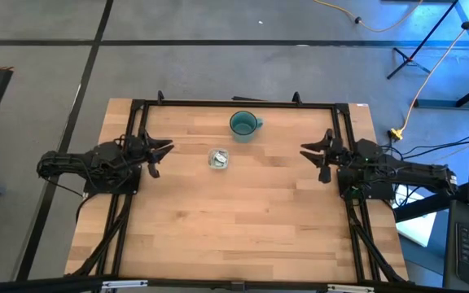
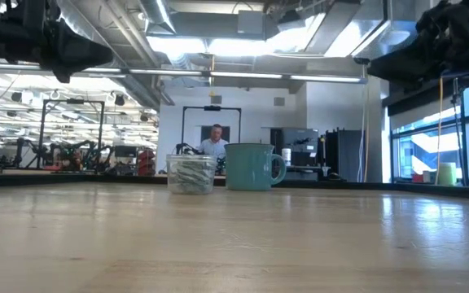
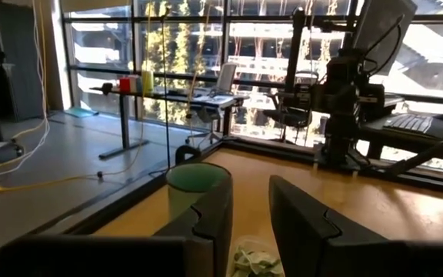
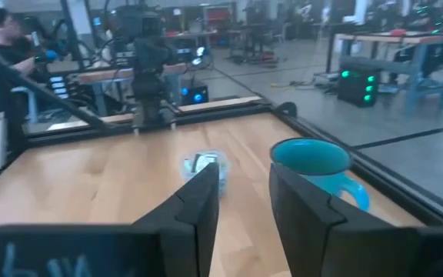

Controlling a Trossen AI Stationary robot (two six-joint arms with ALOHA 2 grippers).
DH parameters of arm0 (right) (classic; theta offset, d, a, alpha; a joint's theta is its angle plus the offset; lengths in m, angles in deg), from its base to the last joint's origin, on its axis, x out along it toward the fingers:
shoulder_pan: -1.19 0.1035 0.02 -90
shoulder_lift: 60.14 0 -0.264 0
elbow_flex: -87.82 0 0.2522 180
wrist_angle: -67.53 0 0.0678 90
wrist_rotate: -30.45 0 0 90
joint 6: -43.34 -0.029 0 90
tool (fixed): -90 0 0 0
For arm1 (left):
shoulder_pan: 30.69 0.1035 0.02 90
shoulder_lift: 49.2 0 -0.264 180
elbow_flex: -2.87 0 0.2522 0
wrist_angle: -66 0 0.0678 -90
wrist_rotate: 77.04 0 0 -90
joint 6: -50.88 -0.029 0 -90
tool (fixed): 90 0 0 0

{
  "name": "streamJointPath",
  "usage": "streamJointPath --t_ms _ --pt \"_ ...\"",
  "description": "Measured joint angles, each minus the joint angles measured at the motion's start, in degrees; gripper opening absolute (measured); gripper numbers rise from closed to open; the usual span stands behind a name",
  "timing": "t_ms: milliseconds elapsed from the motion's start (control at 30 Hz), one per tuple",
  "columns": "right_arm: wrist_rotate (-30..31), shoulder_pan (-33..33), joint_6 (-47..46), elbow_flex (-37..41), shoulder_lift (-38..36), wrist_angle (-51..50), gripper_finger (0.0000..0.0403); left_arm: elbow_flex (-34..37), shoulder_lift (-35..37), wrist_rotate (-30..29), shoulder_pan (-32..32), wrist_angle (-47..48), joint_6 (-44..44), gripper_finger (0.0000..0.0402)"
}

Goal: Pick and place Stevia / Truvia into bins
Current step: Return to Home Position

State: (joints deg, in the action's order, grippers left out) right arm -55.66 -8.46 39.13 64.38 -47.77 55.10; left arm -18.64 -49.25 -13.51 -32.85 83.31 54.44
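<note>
- Both arms sit drawn back at opposite side edges of the table (image 1: 243,228), so in my judgement little can go wrong from here.
- The left gripper (image 3: 250,201) has its 2 fingers apart and holds nothing. The right gripper (image 4: 244,178) is likewise spread and empty, so no packet can drop from either claw.
- The main risk is a wide swing by either arm across the middle. The clear tub (image 2: 171,163) looks light, and a knock would likely slide or tip it and spill its load.
- The teal mug (image 1: 243,124) stands near the tub, toward the far edge. A shove on the mug could carry it into the tub.
- The packets (image 2: 190,175) lie inside the tub, which stands on the table's far half, about midway between the arms and well apart from both.
- They show as a loose, crumpled heap of pale green and white paper filling most of the tub's height.
- No loose packet shows on the bare wood, though 1 hidden behind the mug cannot be ruled out.
</note>
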Motion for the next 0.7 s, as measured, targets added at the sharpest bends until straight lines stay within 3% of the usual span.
streamJointPath --t_ms 233,400,700 --pt "1.9 0.0 0.2 1.3 -2.9 -1.1 0.0119 0.2 0.0 -1.1 0.0 0.2 0.2 0.0078" --pt "1.9 0.0 0.2 1.5 -3.6 -1.7 0.0119 5.7 0.0 -1.2 0.0 -9.3 -1.5 0.0081" --pt "2.3 0.0 -0.3 1.5 -3.6 -2.1 0.0119 7.3 0.0 -3.6 0.0 -9.8 -1.3 0.0078"
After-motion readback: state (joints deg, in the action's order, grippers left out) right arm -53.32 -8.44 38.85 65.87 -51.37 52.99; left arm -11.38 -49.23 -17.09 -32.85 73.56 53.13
